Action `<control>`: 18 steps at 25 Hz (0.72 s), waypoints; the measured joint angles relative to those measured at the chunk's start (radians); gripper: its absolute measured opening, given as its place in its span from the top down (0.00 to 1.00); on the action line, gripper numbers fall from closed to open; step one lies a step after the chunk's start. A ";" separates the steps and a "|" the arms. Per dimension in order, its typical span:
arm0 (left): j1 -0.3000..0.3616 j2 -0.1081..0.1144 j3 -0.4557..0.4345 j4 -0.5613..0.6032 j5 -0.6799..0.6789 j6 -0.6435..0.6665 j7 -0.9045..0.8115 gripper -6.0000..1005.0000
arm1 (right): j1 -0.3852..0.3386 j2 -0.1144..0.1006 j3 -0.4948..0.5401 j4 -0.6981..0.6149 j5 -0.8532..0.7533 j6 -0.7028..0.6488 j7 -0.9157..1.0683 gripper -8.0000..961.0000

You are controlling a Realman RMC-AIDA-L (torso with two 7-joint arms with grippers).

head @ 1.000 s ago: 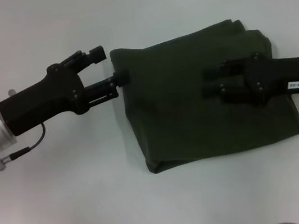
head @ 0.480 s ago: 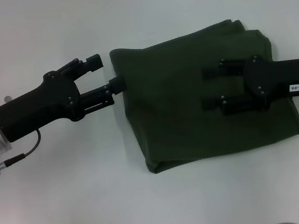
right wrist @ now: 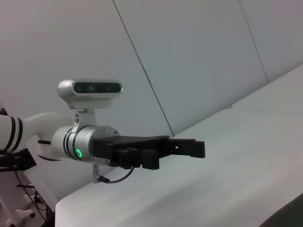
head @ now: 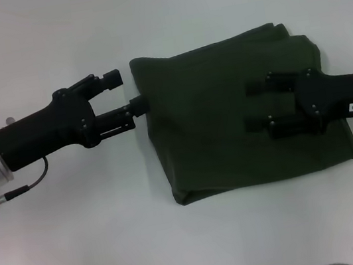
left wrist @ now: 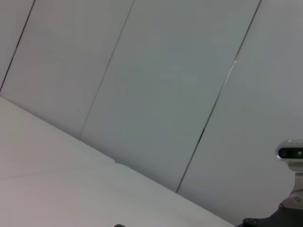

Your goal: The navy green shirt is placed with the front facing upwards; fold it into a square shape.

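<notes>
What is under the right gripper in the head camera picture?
Under the right gripper, which is open, lies the folded navy green shirt on the white table. The cloth directly beneath its body is covered from view.

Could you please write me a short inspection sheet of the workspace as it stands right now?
Surface: white table, plain and bare around the cloth.
Job's things: the navy green shirt lies flat, folded into a rough square of plain dark cloth; the far right corner shows stacked layer edges.
Clutter: nothing seen.
Grippers: left claw open, beside the shirt's left edge, one fingertip at the cloth's border; right claw open, over the right half of the shirt; contact cannot be told.
Cables: a thin dark cable loops under the left wrist, near a green light.
Surroundings: pale panelled wall behind the table, seen in the wrist views.
</notes>
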State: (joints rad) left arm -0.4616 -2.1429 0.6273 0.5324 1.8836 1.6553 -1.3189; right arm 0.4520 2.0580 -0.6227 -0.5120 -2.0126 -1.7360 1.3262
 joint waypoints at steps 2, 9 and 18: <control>0.000 0.000 0.000 0.000 0.003 0.000 0.000 0.11 | -0.004 -0.001 0.000 0.000 0.000 -0.001 0.000 0.08; 0.000 0.000 0.000 0.000 0.005 0.000 0.000 0.11 | -0.011 -0.003 0.000 -0.001 0.000 -0.003 0.003 0.09; 0.000 -0.001 0.002 0.001 0.011 0.001 0.000 0.11 | -0.010 -0.003 0.000 -0.001 0.000 -0.005 0.005 0.09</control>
State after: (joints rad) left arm -0.4616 -2.1437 0.6290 0.5338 1.8944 1.6559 -1.3192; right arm 0.4417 2.0553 -0.6227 -0.5127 -2.0123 -1.7411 1.3311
